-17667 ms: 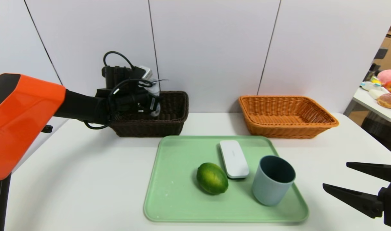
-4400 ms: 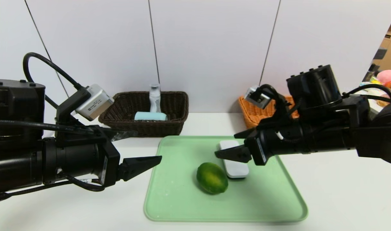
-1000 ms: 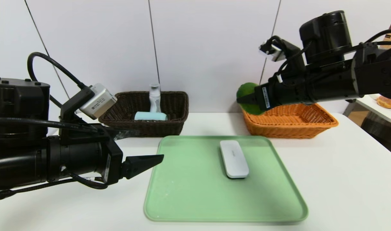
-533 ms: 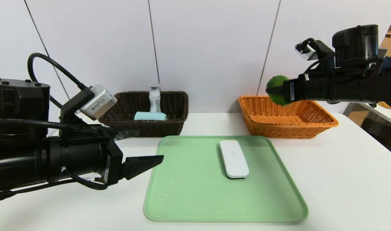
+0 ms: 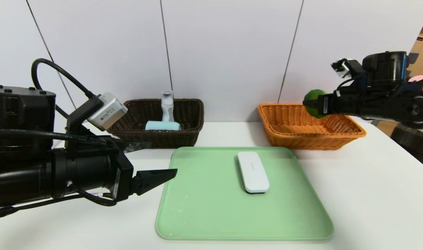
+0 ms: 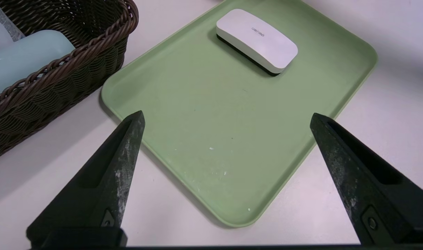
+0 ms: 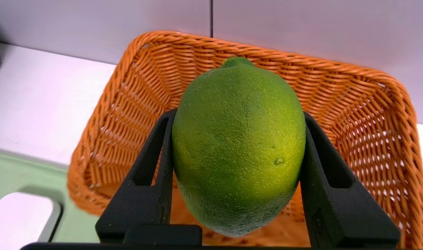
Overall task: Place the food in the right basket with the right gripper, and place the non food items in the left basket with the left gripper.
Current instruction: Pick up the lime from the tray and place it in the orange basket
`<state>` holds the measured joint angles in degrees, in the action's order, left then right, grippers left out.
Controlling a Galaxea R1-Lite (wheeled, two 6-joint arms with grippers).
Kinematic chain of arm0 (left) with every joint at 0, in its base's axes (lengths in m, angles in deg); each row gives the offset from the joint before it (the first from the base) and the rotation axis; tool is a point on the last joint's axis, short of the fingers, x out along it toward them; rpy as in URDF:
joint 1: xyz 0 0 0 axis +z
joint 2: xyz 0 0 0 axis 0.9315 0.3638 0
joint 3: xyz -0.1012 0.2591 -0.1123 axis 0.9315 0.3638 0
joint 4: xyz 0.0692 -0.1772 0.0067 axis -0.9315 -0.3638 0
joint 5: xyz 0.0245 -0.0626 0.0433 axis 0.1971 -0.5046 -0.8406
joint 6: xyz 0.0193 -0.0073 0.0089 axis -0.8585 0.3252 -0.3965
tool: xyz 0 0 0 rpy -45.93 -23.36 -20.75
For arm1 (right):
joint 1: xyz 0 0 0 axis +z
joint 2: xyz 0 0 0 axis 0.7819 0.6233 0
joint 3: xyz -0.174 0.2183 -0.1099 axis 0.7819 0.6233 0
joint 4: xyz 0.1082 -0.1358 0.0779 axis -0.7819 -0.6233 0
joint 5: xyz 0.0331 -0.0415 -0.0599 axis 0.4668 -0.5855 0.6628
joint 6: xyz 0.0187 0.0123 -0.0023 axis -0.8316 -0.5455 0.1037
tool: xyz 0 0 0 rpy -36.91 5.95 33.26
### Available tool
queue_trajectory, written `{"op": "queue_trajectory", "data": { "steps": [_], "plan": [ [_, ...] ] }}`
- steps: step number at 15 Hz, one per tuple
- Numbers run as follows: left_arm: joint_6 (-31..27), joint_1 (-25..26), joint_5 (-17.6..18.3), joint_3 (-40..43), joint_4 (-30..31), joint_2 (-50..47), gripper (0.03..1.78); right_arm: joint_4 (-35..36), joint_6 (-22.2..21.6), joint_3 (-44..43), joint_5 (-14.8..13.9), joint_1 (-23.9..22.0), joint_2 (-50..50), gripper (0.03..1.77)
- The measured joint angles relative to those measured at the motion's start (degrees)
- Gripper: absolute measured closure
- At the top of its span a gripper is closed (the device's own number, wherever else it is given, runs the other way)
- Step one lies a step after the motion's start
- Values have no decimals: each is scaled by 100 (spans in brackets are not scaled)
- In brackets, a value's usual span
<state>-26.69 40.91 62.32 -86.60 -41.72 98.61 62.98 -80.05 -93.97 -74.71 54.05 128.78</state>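
Black arms — pointed black fingers (image 6: 110, 166)

Right gripper (image 5: 310, 103) hides part of the lime (image 5: 314, 96) (head view).

I see the tray (image 5: 197, 222) centred on the tabletop (image 5: 371, 194) | eraser (image 5: 253, 172) on it | left basket (image 5: 183, 133) behind-left, holding bottle (image 5: 167, 106) and cup (image 5: 162, 125) | right basket (image 5: 284, 137) behind-right, lime (image 5: 313, 98) above it | my left hand (image 5: 154, 175) left of tray

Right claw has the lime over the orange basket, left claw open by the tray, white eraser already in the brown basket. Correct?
Not quite: the white eraser is on the green tray, not in the brown basket, as the head view shows. The rest holds: right claw grips the lime over the orange basket; left claw open.
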Motion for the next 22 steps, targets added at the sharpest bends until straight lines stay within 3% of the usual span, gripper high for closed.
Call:
{"op": "queue_trajectory", "data": {
  "steps": [3, 5, 10, 15, 22],
  "plan": [
    [30, 4, -13, 38, -2, 39, 12, 714, 13, -12, -11, -55, 386, 81],
    [35, 6, -16, 38, 0, 74, 12, 742, 13, -100, -5, -77, 577, 81],
    [28, 6, -16, 27, 0, 111, 12, 717, -1, -158, 118, -143, 783, 49],
    [37, 6, 5, -17, 4, 111, 12, 640, -28, -158, 258, -145, 755, 30],
    [39, 9, -2, -78, 6, 89, 12, -488, -48, -360, 617, -138, 5, 17]
  ]
}}
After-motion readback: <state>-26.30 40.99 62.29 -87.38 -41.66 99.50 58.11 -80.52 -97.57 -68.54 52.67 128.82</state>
